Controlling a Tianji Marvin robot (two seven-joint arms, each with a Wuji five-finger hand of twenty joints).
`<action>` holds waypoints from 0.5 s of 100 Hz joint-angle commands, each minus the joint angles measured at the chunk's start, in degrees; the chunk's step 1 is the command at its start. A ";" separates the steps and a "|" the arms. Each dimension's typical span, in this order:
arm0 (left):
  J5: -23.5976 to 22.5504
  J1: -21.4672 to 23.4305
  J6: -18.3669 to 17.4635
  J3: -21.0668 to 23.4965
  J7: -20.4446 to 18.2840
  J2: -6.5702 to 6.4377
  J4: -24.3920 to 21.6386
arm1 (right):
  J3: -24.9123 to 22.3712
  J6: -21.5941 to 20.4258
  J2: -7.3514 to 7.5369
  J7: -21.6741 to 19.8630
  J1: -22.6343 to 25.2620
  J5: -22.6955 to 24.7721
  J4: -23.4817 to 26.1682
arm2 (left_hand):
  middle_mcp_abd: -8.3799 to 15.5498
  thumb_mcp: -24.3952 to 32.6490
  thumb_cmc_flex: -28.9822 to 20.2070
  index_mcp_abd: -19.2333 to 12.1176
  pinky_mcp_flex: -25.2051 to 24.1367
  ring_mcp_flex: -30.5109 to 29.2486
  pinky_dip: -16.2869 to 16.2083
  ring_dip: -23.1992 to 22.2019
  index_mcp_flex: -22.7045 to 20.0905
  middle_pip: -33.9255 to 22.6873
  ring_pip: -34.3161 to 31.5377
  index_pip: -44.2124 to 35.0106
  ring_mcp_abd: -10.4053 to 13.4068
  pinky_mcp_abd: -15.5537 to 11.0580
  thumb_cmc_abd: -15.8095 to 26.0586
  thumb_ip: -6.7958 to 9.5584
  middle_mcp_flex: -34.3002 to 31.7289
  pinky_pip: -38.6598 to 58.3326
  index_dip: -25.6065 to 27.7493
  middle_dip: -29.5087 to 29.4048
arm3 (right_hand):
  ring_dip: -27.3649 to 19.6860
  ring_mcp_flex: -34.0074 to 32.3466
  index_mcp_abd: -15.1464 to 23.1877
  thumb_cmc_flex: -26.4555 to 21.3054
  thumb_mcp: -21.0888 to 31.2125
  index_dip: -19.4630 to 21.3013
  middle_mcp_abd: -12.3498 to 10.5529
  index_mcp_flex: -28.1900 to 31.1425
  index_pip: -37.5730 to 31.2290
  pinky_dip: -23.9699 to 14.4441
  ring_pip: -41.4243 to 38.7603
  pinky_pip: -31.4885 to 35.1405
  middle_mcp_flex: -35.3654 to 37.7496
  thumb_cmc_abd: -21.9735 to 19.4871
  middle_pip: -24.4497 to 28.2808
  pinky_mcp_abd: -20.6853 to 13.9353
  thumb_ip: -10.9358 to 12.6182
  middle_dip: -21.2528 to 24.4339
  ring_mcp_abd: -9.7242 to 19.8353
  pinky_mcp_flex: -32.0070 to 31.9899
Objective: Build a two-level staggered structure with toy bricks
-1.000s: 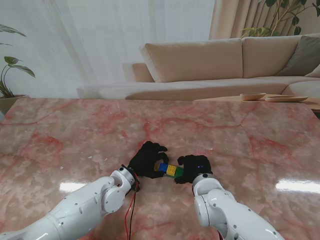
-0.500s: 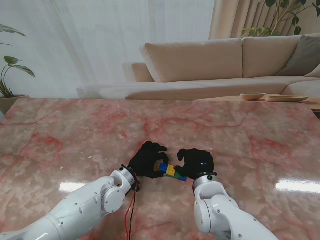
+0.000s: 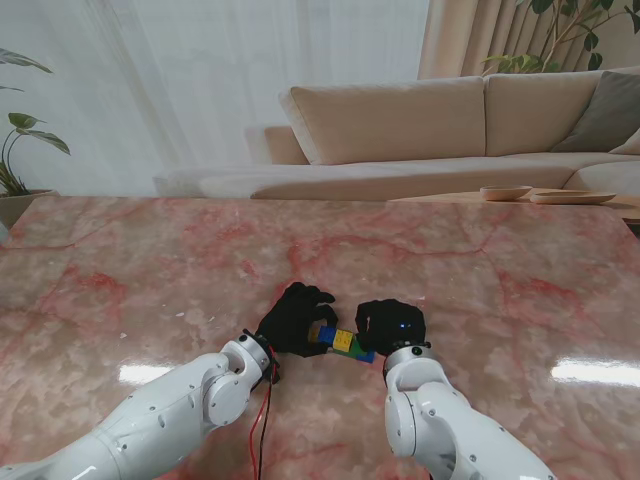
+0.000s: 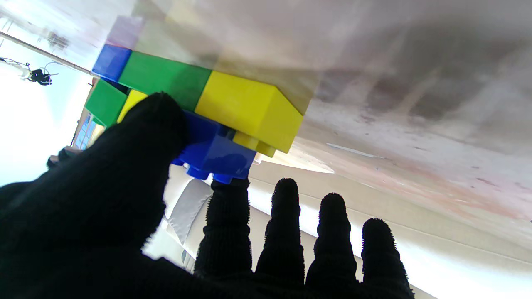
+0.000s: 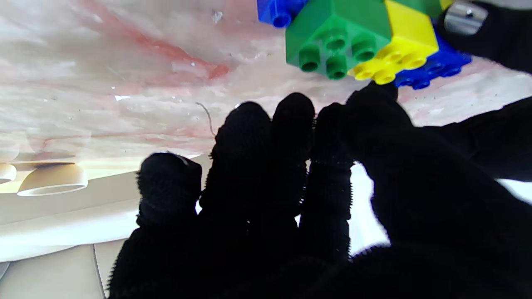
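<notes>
Toy bricks [image 3: 342,341]: a small cluster on the pink marble table [image 3: 150,270], near me and about centre, wedged between the two black-gloved hands.

Stand view: only blue, yellow and a sliver of green show in the gap between the hands. Brick count not readable from here.

Left wrist view: bottom row resting on the table surface runs blue brick [image 4: 111,61], green brick [image 4: 164,79], yellow brick [image 4: 249,110], touching end to end. A second blue brick [image 4: 214,151] sits on the level over them, offset, overlapping the green-yellow joint. More green and yellow peek out behind the thumb.

Left hand [image 3: 292,318]: thumb [image 4: 137,141] pressed against the side of the upper blue brick; index fingertip at its studded side, so the brick is between thumb and index. Other three fingers straight, slightly apart, touching nothing.

Right wrist view: studs visible on a green block [image 5: 336,39], a yellow block [image 5: 399,45] just beside it, and blue studs beyond.

Right hand [image 3: 392,324]: four fingers [image 5: 249,149] pressed together side by side, curled, tips short of the bricks. Thumb tip reaches up to the yellow studs; contact likely, but I cannot tell for certain. No brick enclosed in this hand.

Left hand appears at the edge of the right wrist view, just beside the blue studs.
</notes>
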State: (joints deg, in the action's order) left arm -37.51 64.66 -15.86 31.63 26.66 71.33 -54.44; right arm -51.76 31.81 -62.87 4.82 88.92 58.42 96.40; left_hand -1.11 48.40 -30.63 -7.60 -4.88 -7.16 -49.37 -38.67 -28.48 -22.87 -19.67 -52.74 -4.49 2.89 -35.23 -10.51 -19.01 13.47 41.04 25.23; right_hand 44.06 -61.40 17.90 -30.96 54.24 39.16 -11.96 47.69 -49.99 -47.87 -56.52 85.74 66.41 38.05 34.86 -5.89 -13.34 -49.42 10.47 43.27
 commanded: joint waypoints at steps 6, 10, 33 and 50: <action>-0.40 2.55 0.27 -1.08 -1.19 -0.58 2.92 | 0.53 -0.03 0.07 -1.69 -0.50 -1.15 -1.84 | 0.94 0.84 2.32 -0.96 -0.40 -0.89 0.53 0.01 1.30 0.83 0.89 -1.01 -0.70 0.00 1.60 2.61 -0.56 -0.46 1.26 0.31 | 0.86 -2.27 1.04 -1.20 2.09 -1.17 0.88 1.43 -1.40 1.39 -0.38 3.75 2.35 1.50 -1.12 -0.02 -2.16 -0.22 0.04 0.95; -0.36 2.56 0.29 -1.05 -1.22 -0.57 2.89 | 0.70 -0.13 0.09 -1.85 -0.76 -1.39 -2.21 | 0.97 0.79 2.40 -0.98 -0.41 -0.92 0.54 0.00 1.33 0.87 0.87 -1.01 -0.71 -0.01 1.64 2.59 -0.48 -0.48 1.26 0.30 | 0.81 -2.35 0.90 -1.24 2.19 -1.31 0.96 1.51 -1.45 1.43 -0.29 3.81 2.47 1.57 -1.33 0.01 -2.16 -0.18 0.02 0.99; -0.34 2.52 0.32 -1.13 -1.07 -0.50 3.02 | 1.76 -0.82 0.27 -2.85 -1.80 -2.12 -3.77 | 0.86 0.83 2.26 -0.92 -0.40 -0.92 0.57 -0.01 1.32 0.86 0.86 -1.04 -0.76 -0.02 1.59 2.59 -0.51 -0.47 1.26 0.30 | 0.81 -2.61 0.82 -1.41 2.70 -2.05 1.28 1.92 -1.49 1.41 -0.22 4.29 3.00 1.86 -1.90 0.03 -2.18 -0.14 -0.20 1.15; -0.44 2.60 0.28 -1.07 -1.12 -0.59 2.90 | 2.44 -1.22 0.45 -3.45 -2.01 -2.34 -4.63 | 0.86 0.92 2.35 -0.89 -0.40 -0.94 0.56 -0.01 1.28 0.84 0.84 -1.03 -0.68 0.01 1.53 2.61 -0.54 -0.46 1.25 0.31 | 0.90 -2.98 0.94 -1.61 2.99 -2.67 1.69 2.34 -1.62 1.30 -0.34 4.79 3.52 2.09 -2.36 -0.04 -2.20 0.04 -0.24 1.41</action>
State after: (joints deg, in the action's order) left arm -37.53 64.66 -15.88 31.65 26.59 71.32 -54.45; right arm -49.73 30.64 -62.55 2.77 86.21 56.54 93.19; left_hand -1.11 48.40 -30.53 -7.60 -4.88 -7.16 -49.37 -38.67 -28.45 -22.87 -19.67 -52.74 -4.49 2.89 -35.22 -10.51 -19.01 13.47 41.05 25.23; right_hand 44.07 -61.94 18.00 -31.18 56.55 38.28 -11.63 48.15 -51.79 -47.27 -56.49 87.09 67.27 38.48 32.98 -5.80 -13.43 -49.43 10.02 43.83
